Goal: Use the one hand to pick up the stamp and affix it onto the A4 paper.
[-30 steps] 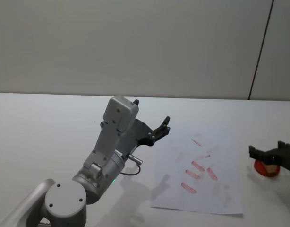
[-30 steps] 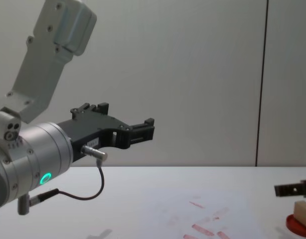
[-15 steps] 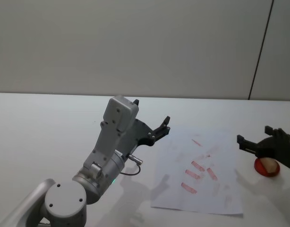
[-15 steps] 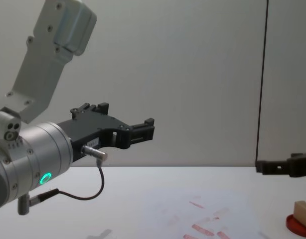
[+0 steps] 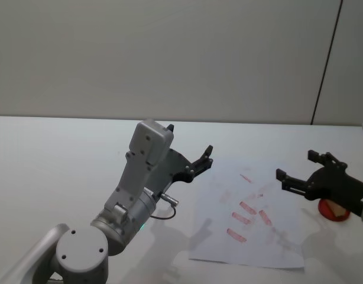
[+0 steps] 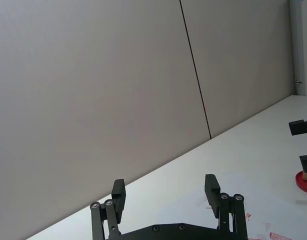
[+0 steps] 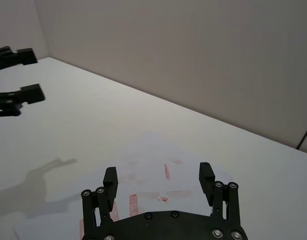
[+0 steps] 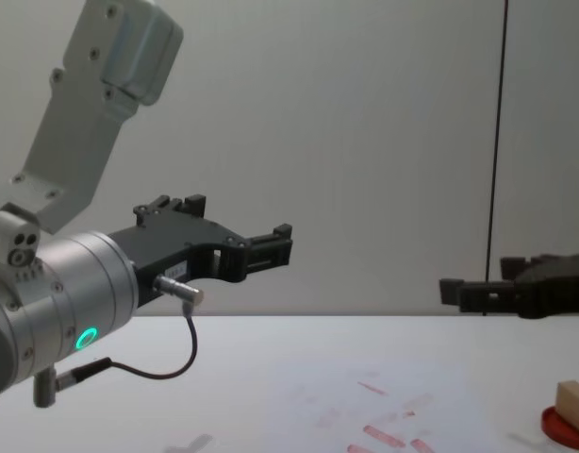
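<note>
Head view: right hand spread above A4 paper.

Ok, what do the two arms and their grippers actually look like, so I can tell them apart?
The left arm is silver-grey with a cylindrical wrist, a green light ring, a boxy pale-grey link and a thin black cable looping from a metal plug. Its black two-fingered left gripper has bolted linkage fingers. The black right gripper is the same make, with square-tipped fingers.

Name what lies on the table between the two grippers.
In the head view, the paper with its red stamp marks lies between the left gripper and the right gripper; both hang above it.
</note>
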You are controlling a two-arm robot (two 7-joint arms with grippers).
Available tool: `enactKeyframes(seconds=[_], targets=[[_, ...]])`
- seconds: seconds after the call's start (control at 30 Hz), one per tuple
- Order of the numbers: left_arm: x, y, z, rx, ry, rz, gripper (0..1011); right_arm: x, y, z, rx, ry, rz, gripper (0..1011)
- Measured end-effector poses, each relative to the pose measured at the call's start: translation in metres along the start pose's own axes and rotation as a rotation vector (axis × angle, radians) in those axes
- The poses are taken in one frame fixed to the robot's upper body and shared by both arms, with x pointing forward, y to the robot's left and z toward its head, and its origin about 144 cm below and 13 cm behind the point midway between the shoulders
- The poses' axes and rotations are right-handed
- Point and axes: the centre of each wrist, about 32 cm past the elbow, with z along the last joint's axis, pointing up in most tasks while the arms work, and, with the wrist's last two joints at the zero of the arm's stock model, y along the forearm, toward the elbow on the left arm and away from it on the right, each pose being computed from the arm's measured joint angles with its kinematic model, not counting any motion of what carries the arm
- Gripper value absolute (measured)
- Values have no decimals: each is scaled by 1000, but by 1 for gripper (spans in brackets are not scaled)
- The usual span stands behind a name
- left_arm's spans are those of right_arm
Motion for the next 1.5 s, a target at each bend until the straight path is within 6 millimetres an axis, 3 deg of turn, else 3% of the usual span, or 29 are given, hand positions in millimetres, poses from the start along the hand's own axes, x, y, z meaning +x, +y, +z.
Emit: enactKeyframes(seconds=[0.5, 1.5], targets=[[0, 0, 0, 0, 0, 0, 1002, -6, -3, 2, 50, -45, 99, 1001], [0, 0, 0, 0, 0, 0, 1002, -9, -4, 3, 67, -61, 137, 1001]])
